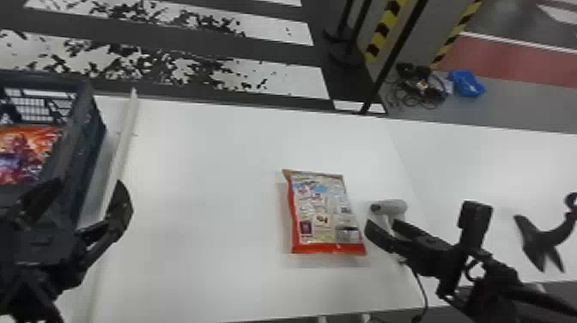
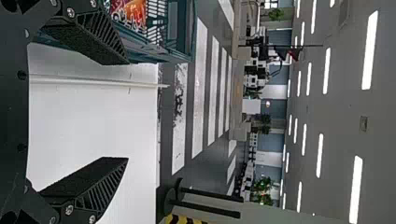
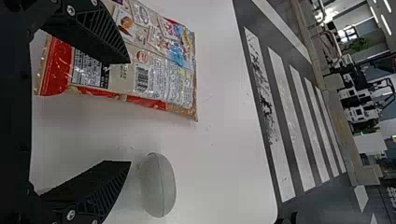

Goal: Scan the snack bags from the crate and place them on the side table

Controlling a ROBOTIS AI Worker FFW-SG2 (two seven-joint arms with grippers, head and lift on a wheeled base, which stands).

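Snack bag (image 1: 324, 210), red-edged, flat on white table (image 1: 206, 206), right of centre in head view; printed panel up, barcode visible in right wrist view. Pale handheld scanner (image 1: 393, 207) just right of it, near right gripper (image 1: 381, 222), lower right. Right gripper: fingers spread, nothing gripped. Left gripper (image 1: 88, 184), lower left: fingers wide apart, empty. Dark crate (image 1: 81, 141) at left edge, orange-red bag (image 1: 25, 150) inside. White strip (image 1: 122, 146) runs along table beside crate. Black forked object (image 1: 543, 240) at right edge, can't tell what. Tangled cables (image 1: 416, 88) and blue item (image 1: 466, 83) on floor, upper right.
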